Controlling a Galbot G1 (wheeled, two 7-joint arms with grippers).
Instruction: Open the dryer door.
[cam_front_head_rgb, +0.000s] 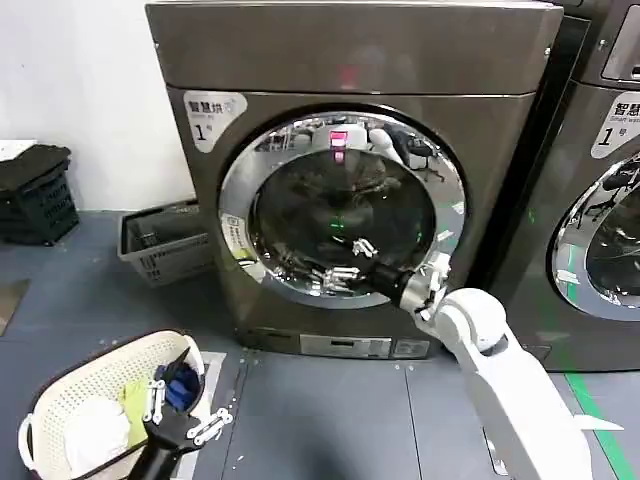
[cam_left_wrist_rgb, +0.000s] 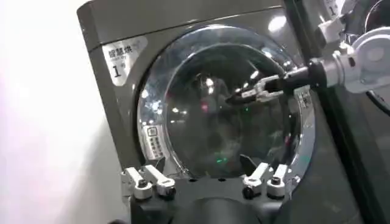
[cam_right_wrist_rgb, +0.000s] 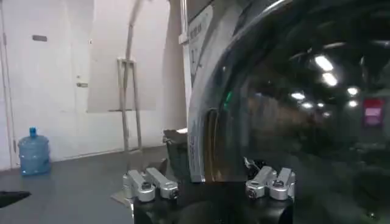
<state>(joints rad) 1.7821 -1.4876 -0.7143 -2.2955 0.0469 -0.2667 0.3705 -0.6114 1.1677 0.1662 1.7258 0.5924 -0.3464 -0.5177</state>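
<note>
Dryer door (cam_front_head_rgb: 340, 205) shut, set in front of dryer (cam_front_head_rgb: 350, 60). Right pincer (cam_front_head_rgb: 358, 250) spread open, raised before dark glass, gripping nothing. Left pincer (cam_front_head_rgb: 185, 405) open, parked low beside laundry basket (cam_front_head_rgb: 60, 395) on floor. Risks judged: fingers skidding off domed glass; chrome ring missed; door left latched.

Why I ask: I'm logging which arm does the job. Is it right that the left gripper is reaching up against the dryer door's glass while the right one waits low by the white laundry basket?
The arms are swapped. In the head view the right gripper reaches up against the dryer door glass, fingers open, while the left gripper waits low by the white laundry basket.
</note>
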